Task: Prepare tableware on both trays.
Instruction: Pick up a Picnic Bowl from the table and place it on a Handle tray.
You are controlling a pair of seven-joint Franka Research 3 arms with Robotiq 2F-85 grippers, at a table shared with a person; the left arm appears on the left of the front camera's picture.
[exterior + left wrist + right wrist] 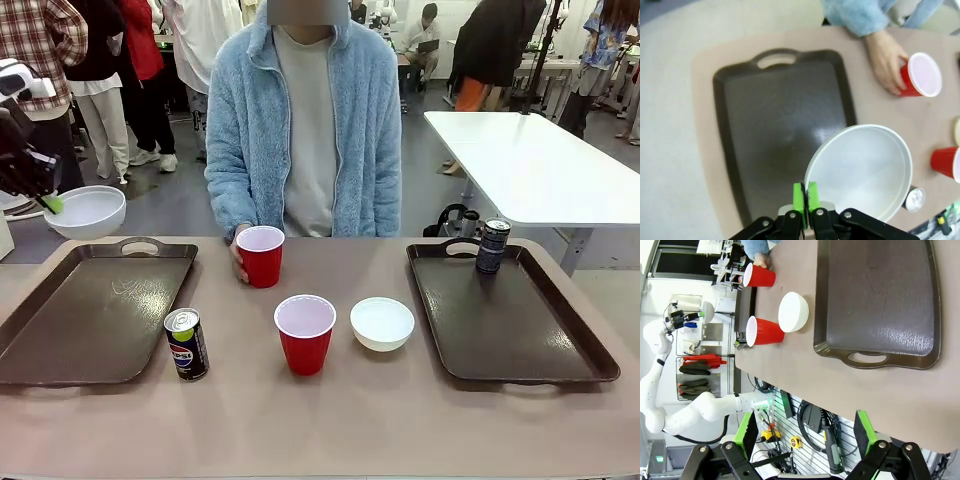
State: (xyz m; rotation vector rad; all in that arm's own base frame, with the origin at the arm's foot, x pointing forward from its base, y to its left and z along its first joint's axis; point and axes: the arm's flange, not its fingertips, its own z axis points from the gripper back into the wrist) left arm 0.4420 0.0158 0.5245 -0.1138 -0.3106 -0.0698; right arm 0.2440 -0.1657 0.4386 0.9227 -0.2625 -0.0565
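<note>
Above the left tray (770, 125), left gripper (806, 194) pinches the rim of the white bowl (865, 170), likely light, stiff, slick; right gripper (805, 432) gapes open.

This is a robotics lab or shared research workshop: a white robot arm (690, 415) stands at the bench (330, 420), with cables and tools (810, 422) lying on the flat slotted base under it. Behind, people (130, 60) stand and work around other white tables (530, 160) on a bare grey floor (170, 200).
</note>
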